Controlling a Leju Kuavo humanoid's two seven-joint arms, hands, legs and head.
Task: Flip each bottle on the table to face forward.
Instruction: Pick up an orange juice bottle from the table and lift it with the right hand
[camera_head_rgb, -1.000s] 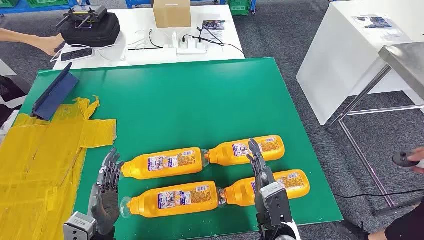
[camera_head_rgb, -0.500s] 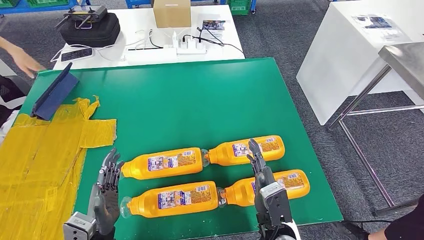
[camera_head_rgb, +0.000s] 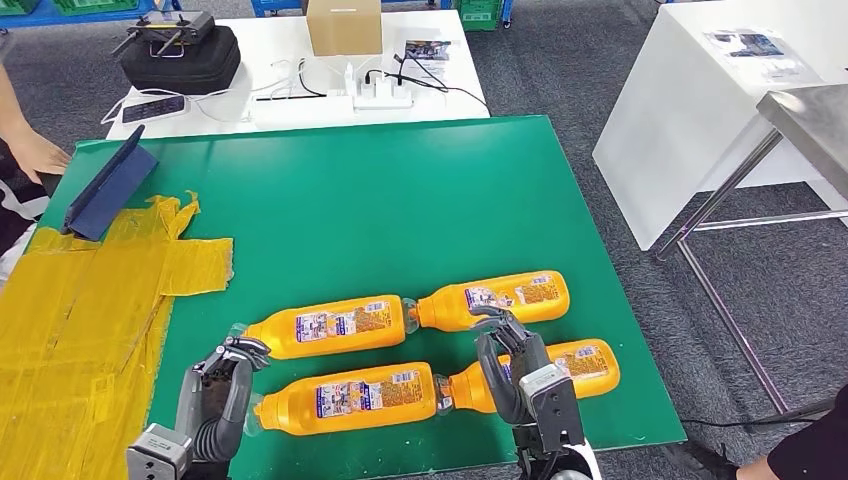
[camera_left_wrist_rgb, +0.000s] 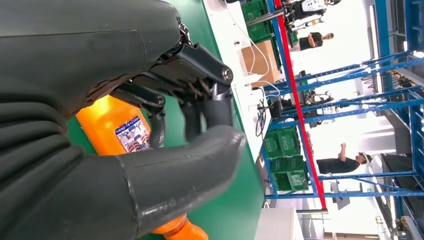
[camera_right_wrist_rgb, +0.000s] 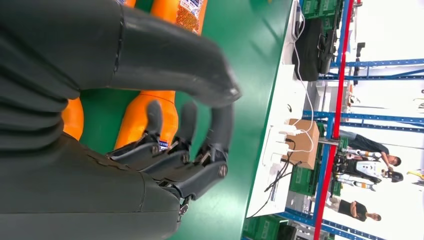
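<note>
Hands curled since earlier, left hand (camera_head_rgb: 222, 385) and right hand (camera_head_rgb: 508, 362) closed empty over orange bottles (camera_head_rgb: 345, 397).

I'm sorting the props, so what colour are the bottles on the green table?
Orange bottles with blue-and-white labels, clearest in the head view.

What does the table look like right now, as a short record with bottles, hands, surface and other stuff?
bottles: four orange bottles lying on their sides, two rows of two
left hand: fingers curled, at the left ends of the left bottles
right hand: fingers curled, above the near right bottle
surface: green table
other: yellow tape patch, blue folder
</note>
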